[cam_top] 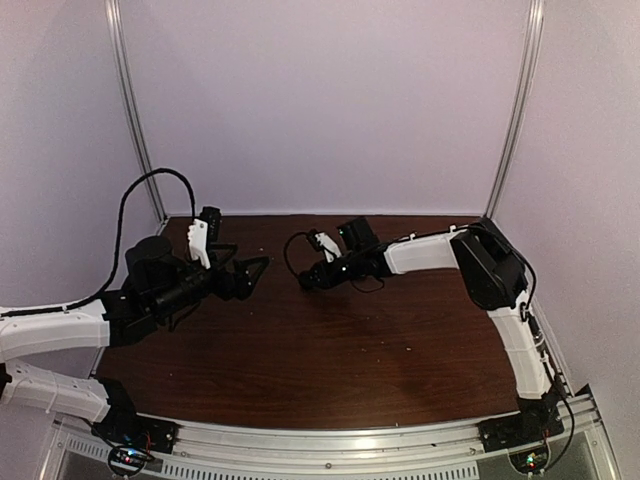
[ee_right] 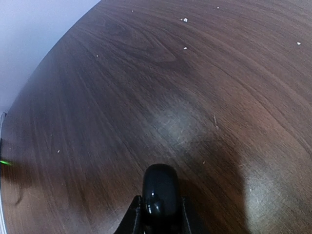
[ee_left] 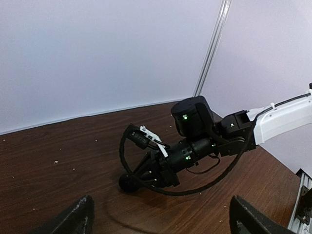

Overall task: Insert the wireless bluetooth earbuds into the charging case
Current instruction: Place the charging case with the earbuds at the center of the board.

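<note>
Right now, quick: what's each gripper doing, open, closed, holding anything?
Left gripper: open, nothing between its fingers.
Right gripper: closed on a glossy black rounded object; whether it is a case or a bud cannot be told.

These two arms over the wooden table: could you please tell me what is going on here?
The right hand is shut on a small glossy black rounded object, holding it down close to the dark wooden table near its middle. Whether that object is a case or a bud, I cannot tell. The left hand faces it from a short way off, open and empty. Nothing else of the earbud set shows in any view, so no insertion is visible yet.
</note>
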Controlling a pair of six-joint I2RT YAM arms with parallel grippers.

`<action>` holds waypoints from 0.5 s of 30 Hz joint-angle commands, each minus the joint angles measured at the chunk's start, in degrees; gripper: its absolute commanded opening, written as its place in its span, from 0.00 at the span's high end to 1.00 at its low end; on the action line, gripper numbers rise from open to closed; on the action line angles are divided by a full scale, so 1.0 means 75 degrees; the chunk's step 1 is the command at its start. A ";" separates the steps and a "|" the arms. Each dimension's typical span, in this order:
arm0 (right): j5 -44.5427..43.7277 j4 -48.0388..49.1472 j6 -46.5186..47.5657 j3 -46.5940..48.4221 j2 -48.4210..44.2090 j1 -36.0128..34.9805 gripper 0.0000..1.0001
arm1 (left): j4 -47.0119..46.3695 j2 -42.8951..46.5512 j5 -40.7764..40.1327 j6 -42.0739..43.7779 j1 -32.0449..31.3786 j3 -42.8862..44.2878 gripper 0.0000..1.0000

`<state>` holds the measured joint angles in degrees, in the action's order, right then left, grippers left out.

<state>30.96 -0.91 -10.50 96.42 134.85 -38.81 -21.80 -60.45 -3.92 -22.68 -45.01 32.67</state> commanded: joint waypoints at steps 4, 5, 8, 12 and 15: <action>-0.0028 -0.0557 0.0293 0.1033 0.0661 0.0205 0.84 | -0.0272 -0.0127 0.0080 -0.0056 0.0124 -0.0067 0.02; -0.0046 -0.0591 0.0308 0.1101 0.0708 0.0242 0.82 | -0.0269 -0.0198 0.0104 -0.0068 0.0139 -0.0058 0.03; -0.0085 -0.0723 0.0327 0.1334 0.0829 0.0349 0.73 | -0.0220 -0.0353 0.0143 -0.0102 0.0183 -0.0004 0.02; 0.0040 -0.1025 0.0463 0.1724 0.0973 0.0477 0.62 | -0.0236 -0.0445 0.0386 -0.0059 0.0213 0.0076 0.02; 0.0007 -0.1224 0.0563 0.1948 0.1000 0.0487 0.58 | -0.0149 -0.0451 0.0406 -0.0062 0.0223 0.0120 0.02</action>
<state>31.27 -6.98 -7.68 108.12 141.14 -35.83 -21.91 -63.77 -2.39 -22.87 -43.86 32.53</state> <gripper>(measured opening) 0.407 0.976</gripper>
